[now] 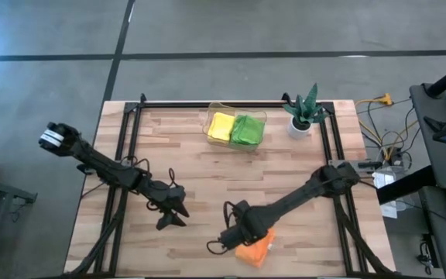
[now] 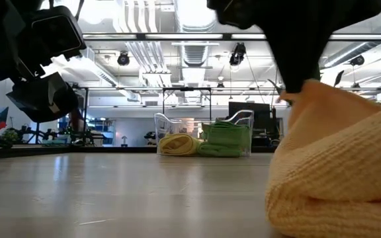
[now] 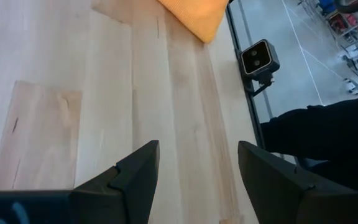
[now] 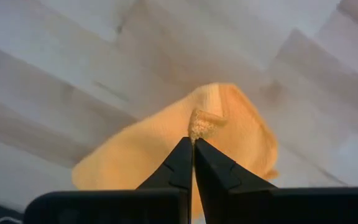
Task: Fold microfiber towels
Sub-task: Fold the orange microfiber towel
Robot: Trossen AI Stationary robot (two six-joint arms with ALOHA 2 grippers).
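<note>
Right gripper (image 4: 192,142) is down at the near edge of the wooden counter (image 1: 192,170), jaws pinched tight on a raised fold of the orange towel (image 4: 166,149), which sits bunched under it near the counter's front right. Left gripper (image 3: 197,168) hovers over bare wood towards the front left, jaws apart and holding nothing. Far back, the clear bin (image 1: 236,129) holds the yellow towel (image 1: 221,126) beside the lime green towels (image 1: 248,130), with the potted plant (image 1: 303,113) just to its right.
</note>
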